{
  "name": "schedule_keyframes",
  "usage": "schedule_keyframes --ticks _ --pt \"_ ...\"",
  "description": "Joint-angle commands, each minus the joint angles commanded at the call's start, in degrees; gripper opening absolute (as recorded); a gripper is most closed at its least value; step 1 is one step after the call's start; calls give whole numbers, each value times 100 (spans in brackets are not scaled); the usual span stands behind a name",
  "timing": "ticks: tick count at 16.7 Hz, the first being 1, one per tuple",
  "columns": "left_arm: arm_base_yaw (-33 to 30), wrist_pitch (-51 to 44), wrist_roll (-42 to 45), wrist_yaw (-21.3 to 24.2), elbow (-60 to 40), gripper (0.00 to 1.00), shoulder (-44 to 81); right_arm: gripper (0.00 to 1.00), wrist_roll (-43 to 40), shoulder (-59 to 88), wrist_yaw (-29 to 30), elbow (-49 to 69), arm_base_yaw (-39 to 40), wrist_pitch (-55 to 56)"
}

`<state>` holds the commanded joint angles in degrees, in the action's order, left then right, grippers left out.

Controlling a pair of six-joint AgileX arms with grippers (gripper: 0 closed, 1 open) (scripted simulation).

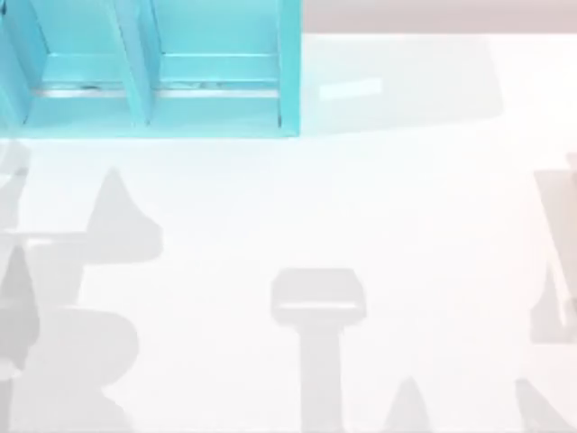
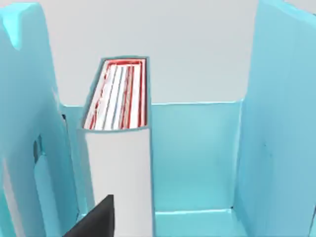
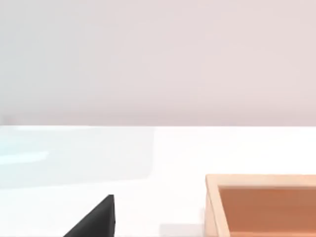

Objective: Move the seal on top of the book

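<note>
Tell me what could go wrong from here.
The book stands upright in a shelf compartment, narrow edge up: anything set there might topple. The left hand is close to the shelf walls and could bump them. The tan object in the right wrist view is partly out of frame, so a grasp may miss.

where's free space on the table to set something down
Bare table runs from the shelf unit at the top left corner down to the near edge and across to the right. The shelf compartments are tight; a book stands in one.
</note>
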<state>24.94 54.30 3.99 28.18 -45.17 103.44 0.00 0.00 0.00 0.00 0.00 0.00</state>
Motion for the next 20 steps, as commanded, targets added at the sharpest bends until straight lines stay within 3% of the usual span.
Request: schedule_keyframes --ticks 4,8,15,20 --pt "385 755 67 425 -615 100 1611 100 0 0 0 0 0 0" --pt "548 1066 84 607 -867 100 2241 100 0 0 0 0 0 0" --pt "504 1027 81 575 -931 100 2282 100 0 0 0 0 0 0" --pt "261 632 39 330 -1907 100 2819 100 0 0 0 0 0 0"
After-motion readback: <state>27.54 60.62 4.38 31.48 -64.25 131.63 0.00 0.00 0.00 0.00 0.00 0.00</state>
